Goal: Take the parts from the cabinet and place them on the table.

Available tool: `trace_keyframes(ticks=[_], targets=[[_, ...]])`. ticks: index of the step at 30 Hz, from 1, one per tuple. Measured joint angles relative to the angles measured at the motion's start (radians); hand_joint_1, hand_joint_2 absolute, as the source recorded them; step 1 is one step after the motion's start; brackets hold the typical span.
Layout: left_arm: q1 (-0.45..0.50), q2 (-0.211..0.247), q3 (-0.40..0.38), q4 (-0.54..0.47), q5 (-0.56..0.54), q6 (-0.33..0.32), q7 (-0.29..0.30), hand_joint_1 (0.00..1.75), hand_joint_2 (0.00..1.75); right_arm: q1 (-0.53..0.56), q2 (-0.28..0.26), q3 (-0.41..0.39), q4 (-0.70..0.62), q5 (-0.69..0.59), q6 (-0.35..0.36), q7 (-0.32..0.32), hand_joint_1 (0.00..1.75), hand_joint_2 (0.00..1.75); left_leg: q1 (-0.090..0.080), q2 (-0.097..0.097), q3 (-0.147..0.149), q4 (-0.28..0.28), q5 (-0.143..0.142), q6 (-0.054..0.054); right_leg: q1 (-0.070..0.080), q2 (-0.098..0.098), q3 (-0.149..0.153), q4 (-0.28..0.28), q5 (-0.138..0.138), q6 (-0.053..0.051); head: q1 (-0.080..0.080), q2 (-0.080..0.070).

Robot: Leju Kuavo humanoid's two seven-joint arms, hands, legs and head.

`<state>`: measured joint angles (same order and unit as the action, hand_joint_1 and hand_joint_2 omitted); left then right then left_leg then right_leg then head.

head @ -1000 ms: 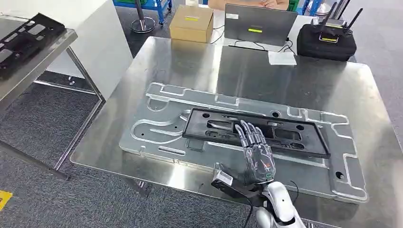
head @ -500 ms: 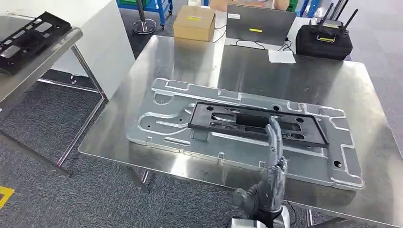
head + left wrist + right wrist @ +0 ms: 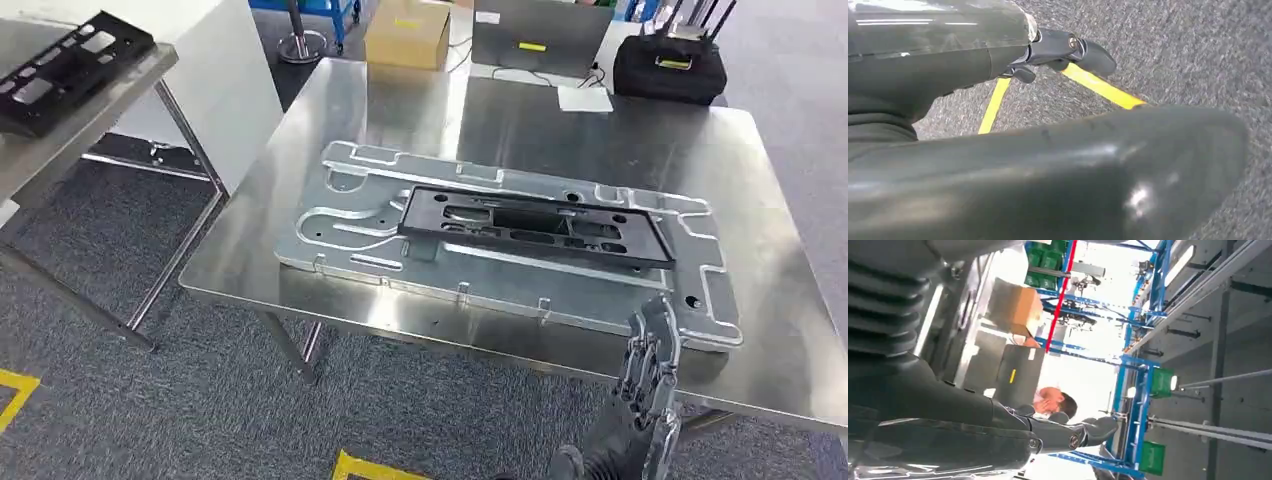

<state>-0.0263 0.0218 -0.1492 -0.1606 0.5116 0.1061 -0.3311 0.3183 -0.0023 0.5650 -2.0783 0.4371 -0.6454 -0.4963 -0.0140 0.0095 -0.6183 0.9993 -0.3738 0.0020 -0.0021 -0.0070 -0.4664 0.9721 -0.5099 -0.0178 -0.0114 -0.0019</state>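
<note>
Right hand [image 3: 645, 385] is held off the table [image 3: 640, 150], fingers apart, nothing grasped — black part [image 3: 530, 225] looks placed — cabinet trip needed next.

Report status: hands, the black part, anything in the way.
Right hand empty, fingers apart, at the table edge. Left hand empty. Black part flat on the metal plate. Nothing in the way.

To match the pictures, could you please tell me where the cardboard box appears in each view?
Head view: box at the top edge, left of the laptop.
Left wrist view: not in it.
Right wrist view: box next to the laptop.
Shared landmark: the laptop's yellow sticker.
</note>
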Motion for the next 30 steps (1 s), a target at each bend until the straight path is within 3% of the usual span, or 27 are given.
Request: trace_keyframes(ticks=[1,2,4,5,6,7,9,10,11,12,13,15,16,17,19,20,21,22,23,24,25,26,27,28,30], targets=[[0.000,0.000,0.002,0.000,0.001,0.002,-0.001,0.00,0.00,0.001,-0.001,0.000,-0.001,-0.016,0.002,0.001,0.00,0.00,0.006,-0.004,-0.010,0.020,-0.037,-0.007,-0.002,-0.004,-0.011,0.000,0.011,-0.006,-0.002,0.000],[-0.001,-0.002,0.005,0.000,0.004,0.003,0.000,0.00,0.00,0.005,-0.001,-0.001,-0.001,-0.047,0.009,0.000,0.00,0.00,0.008,-0.005,-0.027,0.068,-0.103,-0.014,-0.003,-0.004,-0.026,0.000,0.022,-0.015,-0.005,0.000],[0.000,-0.004,0.012,0.000,0.010,0.005,-0.001,0.00,0.00,0.033,-0.002,-0.013,-0.001,-0.125,0.042,-0.023,0.00,0.00,0.018,-0.005,-0.063,0.214,-0.219,-0.028,-0.003,-0.004,-0.055,0.001,0.044,-0.014,-0.006,0.000],[0.000,-0.004,0.014,0.000,0.013,0.005,-0.003,0.00,0.00,0.052,-0.002,-0.027,-0.001,-0.167,0.089,-0.046,0.00,0.00,0.022,-0.005,-0.071,0.280,-0.240,-0.034,-0.003,-0.006,-0.071,0.004,0.056,-0.012,-0.006,0.000],[0.000,-0.004,0.016,0.000,0.014,0.005,-0.003,0.00,0.00,0.071,-0.001,-0.046,0.001,-0.189,0.138,-0.065,0.00,0.00,0.027,-0.005,-0.065,0.313,-0.225,-0.038,-0.005,-0.007,-0.090,0.008,0.067,-0.009,-0.006,0.000],[0.001,-0.004,0.019,0.000,0.017,0.005,-0.003,0.00,0.00,0.089,0.003,-0.067,0.004,-0.197,0.190,-0.083,0.00,0.00,0.031,-0.005,-0.039,0.303,-0.183,-0.042,-0.006,-0.007,-0.108,0.013,0.078,-0.005,-0.006,0.000],[0.001,-0.004,0.023,0.000,0.021,0.005,-0.005,0.00,0.00,0.125,0.026,-0.120,0.011,-0.188,0.299,-0.106,0.00,0.00,0.037,0.001,0.060,0.185,-0.114,-0.051,-0.012,-0.020,-0.142,0.030,0.091,0.003,-0.006,0.000],[-0.003,-0.005,0.023,-0.001,0.021,0.005,-0.005,0.00,0.00,0.143,0.047,-0.155,0.017,-0.167,0.342,-0.109,0.00,0.00,0.041,0.015,0.133,0.088,-0.123,-0.054,-0.012,-0.021,-0.155,0.042,0.096,0.010,-0.007,0.000],[-0.009,-0.010,0.023,-0.002,0.020,0.005,-0.006,0.00,0.00,0.163,0.071,-0.191,0.022,-0.138,0.366,-0.114,0.00,0.00,0.033,0.027,0.193,-0.011,-0.170,-0.053,-0.010,-0.023,-0.163,0.053,0.100,0.017,-0.008,0.000],[-0.009,-0.010,0.025,-0.002,0.020,0.005,-0.006,0.00,0.00,0.174,0.090,-0.223,0.029,-0.109,0.375,-0.115,0.00,0.00,0.028,0.019,0.187,-0.010,-0.172,-0.027,-0.009,-0.032,-0.159,0.053,0.105,0.025,-0.004,0.000],[-0.007,-0.011,0.027,-0.002,0.019,0.005,-0.008,0.00,0.00,0.182,0.104,-0.247,0.036,-0.082,0.380,-0.115,0.00,0.00,0.026,0.018,0.179,-0.013,-0.170,-0.021,-0.010,-0.038,-0.158,0.052,0.112,0.034,-0.005,0.000],[-0.002,-0.013,0.028,-0.002,0.016,0.005,-0.009,0.00,0.00,0.199,0.133,-0.288,0.052,-0.048,0.385,-0.111,0.00,0.00,0.023,0.013,0.165,-0.016,-0.149,0.003,-0.015,-0.045,-0.160,0.045,0.132,0.050,-0.005,0.000],[-0.003,-0.018,0.029,-0.002,0.016,0.005,-0.009,0.00,0.00,0.206,0.144,-0.306,0.059,-0.038,0.388,-0.108,0.00,0.00,0.025,0.014,0.155,-0.018,-0.136,0.014,-0.021,-0.028,-0.168,0.059,0.101,0.056,-0.008,0.000],[-0.005,-0.018,0.029,-0.002,0.015,0.006,-0.010,0.00,0.00,0.214,0.155,-0.322,0.066,-0.028,0.389,-0.103,0.00,0.00,0.025,0.013,0.139,-0.017,-0.122,0.022,-0.021,-0.012,-0.183,0.096,0.030,0.058,-0.005,0.000],[-0.003,-0.019,0.030,-0.002,0.014,0.007,-0.010,0.00,0.00,0.223,0.171,-0.352,0.080,-0.017,0.394,-0.095,0.00,0.00,0.021,0.011,0.105,-0.016,-0.097,0.031,-0.019,-0.001,-0.215,0.235,-0.095,0.060,-0.005,0.000],[-0.002,-0.019,0.030,-0.002,0.012,0.006,-0.010,0.00,0.00,0.225,0.177,-0.363,0.088,-0.013,0.394,-0.090,0.00,0.00,0.017,0.006,0.087,-0.014,-0.084,0.033,-0.019,0.000,-0.226,0.302,-0.125,0.060,-0.005,0.000],[-0.002,-0.020,0.030,-0.002,0.011,0.006,-0.010,0.00,0.00,0.226,0.183,-0.374,0.097,-0.005,0.394,-0.087,0.00,0.00,0.014,0.001,0.071,-0.012,-0.072,0.032,-0.018,0.001,-0.226,0.344,-0.122,0.058,-0.005,0.000],[-0.001,-0.021,0.030,-0.002,0.009,0.006,-0.010,0.00,0.00,0.227,0.190,-0.384,0.106,0.003,0.394,-0.081,0.00,0.00,0.011,-0.004,0.050,-0.008,-0.058,0.031,-0.016,0.002,-0.204,0.346,-0.087,0.053,-0.005,0.000],[-0.001,-0.022,0.030,-0.002,0.009,0.006,-0.010,0.00,0.00,0.228,0.195,-0.392,0.114,0.011,0.395,-0.080,0.00,0.00,0.009,-0.010,0.032,-0.004,-0.048,0.030,-0.012,0.003,-0.164,0.310,-0.042,0.046,-0.005,0.000],[-0.001,-0.023,0.030,-0.002,0.008,0.006,-0.010,0.00,0.00,0.228,0.202,-0.399,0.121,0.020,0.394,-0.077,0.00,0.00,0.007,-0.018,0.018,-0.001,-0.038,0.029,-0.007,0.009,-0.105,0.237,-0.010,0.036,-0.004,0.000],[-0.002,-0.025,0.030,-0.002,0.006,0.006,-0.010,0.00,0.00,0.228,0.208,-0.406,0.126,0.026,0.395,-0.075,0.00,0.00,0.005,-0.025,0.008,0.000,-0.027,0.027,-0.001,0.023,-0.038,0.147,-0.003,0.024,-0.005,0.000],[-0.005,-0.031,0.030,-0.002,0.006,0.006,-0.010,0.00,0.00,0.228,0.215,-0.413,0.131,0.032,0.396,-0.071,0.00,0.00,0.002,-0.029,0.002,0.003,-0.019,0.023,0.004,0.049,0.028,0.055,-0.033,0.011,-0.006,0.000],[-0.007,-0.031,0.030,-0.002,0.006,0.006,-0.011,0.00,0.00,0.227,0.223,-0.423,0.137,0.039,0.399,-0.071,0.00,0.00,0.000,-0.037,-0.003,0.004,-0.008,0.019,0.001,0.047,0.060,-0.009,-0.051,0.011,-0.006,0.000],[-0.007,-0.031,0.030,-0.002,0.006,0.006,-0.010,0.00,0.00,0.227,0.229,-0.433,0.148,0.044,0.403,-0.069,0.00,0.00,0.004,-0.040,-0.006,0.001,0.004,0.014,0.007,0.043,0.052,-0.009,-0.050,0.013,-0.005,0.000],[0.001,-0.031,0.030,-0.002,0.005,0.006,-0.010,0.00,0.00,0.226,0.247,-0.467,0.175,0.085,0.403,-0.062,0.00,0.00,0.004,-0.054,-0.014,-0.007,0.028,-0.001,0.008,0.030,0.040,-0.013,-0.029,0.002,-0.004,0.000]])
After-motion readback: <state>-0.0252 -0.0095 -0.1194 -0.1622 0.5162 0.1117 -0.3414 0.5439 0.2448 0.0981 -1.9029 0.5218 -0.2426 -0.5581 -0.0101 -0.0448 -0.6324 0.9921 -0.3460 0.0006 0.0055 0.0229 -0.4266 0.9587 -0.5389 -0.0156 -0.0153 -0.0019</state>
